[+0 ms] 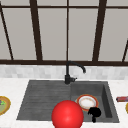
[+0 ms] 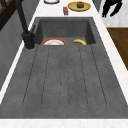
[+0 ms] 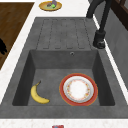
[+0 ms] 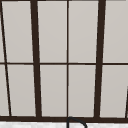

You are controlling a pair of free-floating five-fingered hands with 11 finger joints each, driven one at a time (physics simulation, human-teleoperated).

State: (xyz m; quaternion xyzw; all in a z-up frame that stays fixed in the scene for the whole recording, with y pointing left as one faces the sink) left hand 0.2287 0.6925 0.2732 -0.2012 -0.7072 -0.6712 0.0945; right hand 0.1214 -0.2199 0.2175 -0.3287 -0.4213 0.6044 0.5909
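Seen from the front, the black right hand (image 1: 94,113) hangs at the near edge of the dark grey stone sink (image 1: 45,100), just in front of the white round plate with a red rim (image 1: 87,102). A large glossy red ball (image 1: 67,115) sits just left of the hand, low in the picture.

From the left side, the right hand (image 2: 110,7) floats beyond the counter's front edge with its fingers loose, spread and pointing down, holding nothing. The curved yellow banana (image 2: 80,41) lies on the basin floor at the side nearest the hand, apart from the plate (image 2: 53,42).

From the right side, the banana (image 3: 38,95) shows best: plain yellow, bowed, with a dark stem tip. It lies flat beside the basin's front wall, well clear of the plate.

It is probably light and soft under a thin skin, so it bruises easily. The middle of the curve looks like the best place to hold it, not the stem.

Above the sink, a dark-framed window (image 4: 67,62) stands over the tip of the black faucet (image 4: 75,121).
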